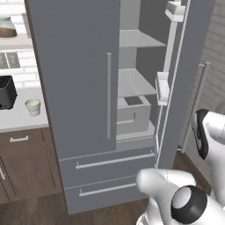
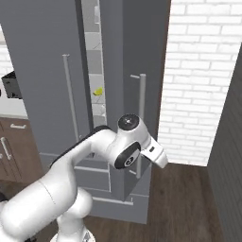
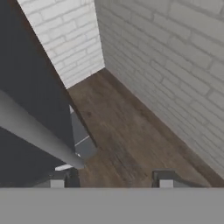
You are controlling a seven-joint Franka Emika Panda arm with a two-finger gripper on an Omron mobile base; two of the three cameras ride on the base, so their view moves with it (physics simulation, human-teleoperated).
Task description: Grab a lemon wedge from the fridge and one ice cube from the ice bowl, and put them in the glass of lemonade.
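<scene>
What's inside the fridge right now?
The fridge holds pale shelves, a grey box and a small yellow lemon wedge. The closed left door hides the rest.

Lemon wedge (image 2: 98,91) on a shelf inside the fridge (image 1: 79,79) (right door ajar).

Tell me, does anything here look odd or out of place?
Only the fridge: its right door stands open, baring pale shelves. A small yellow lemon wedge shows through the gap. Nothing looks spilled or broken.
</scene>
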